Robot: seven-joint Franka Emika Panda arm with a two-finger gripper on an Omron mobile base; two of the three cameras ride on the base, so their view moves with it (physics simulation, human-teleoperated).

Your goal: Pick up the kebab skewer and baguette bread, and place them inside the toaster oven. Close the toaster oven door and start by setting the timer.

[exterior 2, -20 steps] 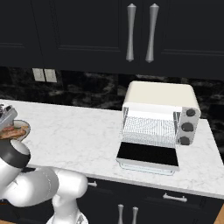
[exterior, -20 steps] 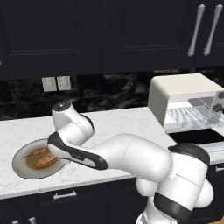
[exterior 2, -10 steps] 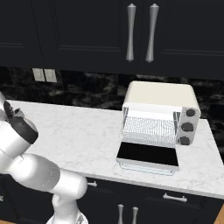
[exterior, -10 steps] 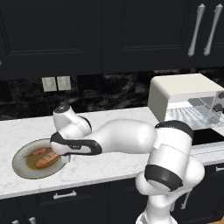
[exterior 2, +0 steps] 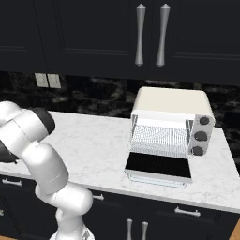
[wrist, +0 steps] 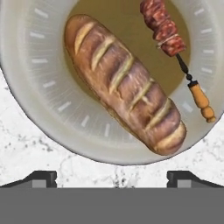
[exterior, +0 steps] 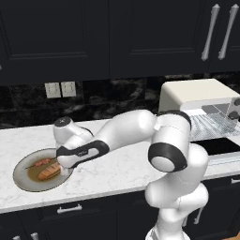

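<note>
A grey plate [exterior: 21, 176] lies at the left end of the counter. On it rest the golden-brown baguette bread [exterior: 49, 172] and the thin kebab skewer [exterior: 42, 163]. My gripper [exterior: 63, 172] hovers over the plate's right edge, open and holding nothing. In the hand view the baguette bread [wrist: 124, 85] lies diagonally across the plate [wrist: 26, 87], just beyond my open gripper [wrist: 111, 177]. The kebab skewer [wrist: 168, 30] lies beside it, its wooden handle toward me. The cream toaster oven [exterior 2: 171, 112] stands at the right with its door [exterior 2: 159, 166] folded down flat.
The oven's wire rack [exterior 2: 159, 138] is bare and its dark knobs [exterior 2: 201, 136] sit on its right side. Dark cabinets hang above the counter. Wall outlets [exterior: 61, 89] sit behind the plate. White marble counter [exterior 2: 93, 145] stretches between plate and oven.
The arm's elbow has swung up and toward the middle, while the hand has sunk slightly over the plate's right edge. The jaws have stayed open.
</note>
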